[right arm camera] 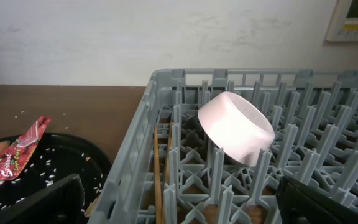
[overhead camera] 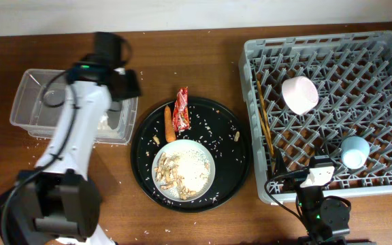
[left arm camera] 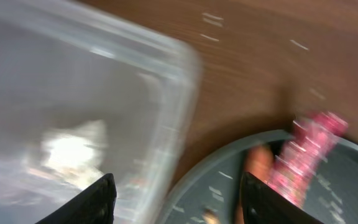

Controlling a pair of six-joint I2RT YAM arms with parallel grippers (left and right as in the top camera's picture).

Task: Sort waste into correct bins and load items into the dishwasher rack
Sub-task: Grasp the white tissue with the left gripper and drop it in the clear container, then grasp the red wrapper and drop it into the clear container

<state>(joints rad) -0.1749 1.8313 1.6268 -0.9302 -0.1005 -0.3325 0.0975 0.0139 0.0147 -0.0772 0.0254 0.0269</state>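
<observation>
Overhead: crumpled red wrapper (overhead camera: 181, 109) beside tapered orange carrot piece (overhead camera: 169, 123).

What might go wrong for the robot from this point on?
The plate holds rice and scraps; tipping it could scatter more grains onto the round black tray. The wrapper lies right beside the carrot piece, so grabbing one might drag the other along.

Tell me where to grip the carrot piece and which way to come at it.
Grip the carrot piece across its narrow middle, coming straight down from above. It lies flat on the round black tray, and the wrapper sits close along one side, so a sideways approach would probably bump it.
</observation>
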